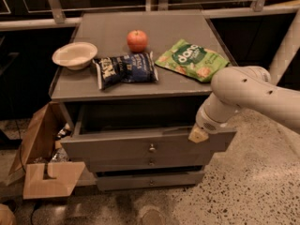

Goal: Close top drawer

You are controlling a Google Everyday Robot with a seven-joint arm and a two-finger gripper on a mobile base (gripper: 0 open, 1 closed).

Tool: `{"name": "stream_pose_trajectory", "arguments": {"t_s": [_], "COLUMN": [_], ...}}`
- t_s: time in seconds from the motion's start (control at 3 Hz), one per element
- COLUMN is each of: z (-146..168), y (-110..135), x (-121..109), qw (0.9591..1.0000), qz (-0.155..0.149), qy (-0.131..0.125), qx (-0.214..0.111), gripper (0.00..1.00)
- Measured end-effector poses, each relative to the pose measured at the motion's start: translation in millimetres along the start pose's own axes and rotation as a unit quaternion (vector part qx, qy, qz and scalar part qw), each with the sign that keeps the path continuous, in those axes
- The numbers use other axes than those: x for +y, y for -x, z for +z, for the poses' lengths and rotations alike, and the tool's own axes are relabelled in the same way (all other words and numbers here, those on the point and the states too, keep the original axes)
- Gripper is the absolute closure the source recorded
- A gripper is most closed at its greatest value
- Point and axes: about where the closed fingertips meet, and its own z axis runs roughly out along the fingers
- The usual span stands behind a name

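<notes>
The top drawer (117, 149) is a wide grey drawer with a small round metal knob (151, 148) at its centre. It stands pulled out from under the cabinet top, its dark inside showing. My gripper (198, 135), at the end of a thick white arm coming from the right, sits at the top edge of the drawer front near its right end, to the right of the knob. It looks to be touching the front.
On the cabinet top lie a white bowl (75, 55), a red apple (137, 40), a blue chip bag (125, 69) and a green snack bag (191, 60). Two more grey drawer fronts (150, 179) sit below. An open cardboard box (42, 168) stands on the floor at left.
</notes>
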Motion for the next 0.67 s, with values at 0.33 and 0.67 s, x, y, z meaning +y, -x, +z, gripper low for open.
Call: {"name": "stream_pose_trajectory", "arguments": {"t_s": [0.33,0.67], "z": [-0.1,-0.1], "y": [-0.4,-0.4], "x": [0.4,0.4], "qw": [1.0,1.0], "qz": [0.0,0.0], "qy": [0.0,0.0], "qx": [0.0,0.0], "gripper": [0.85,0.62]}}
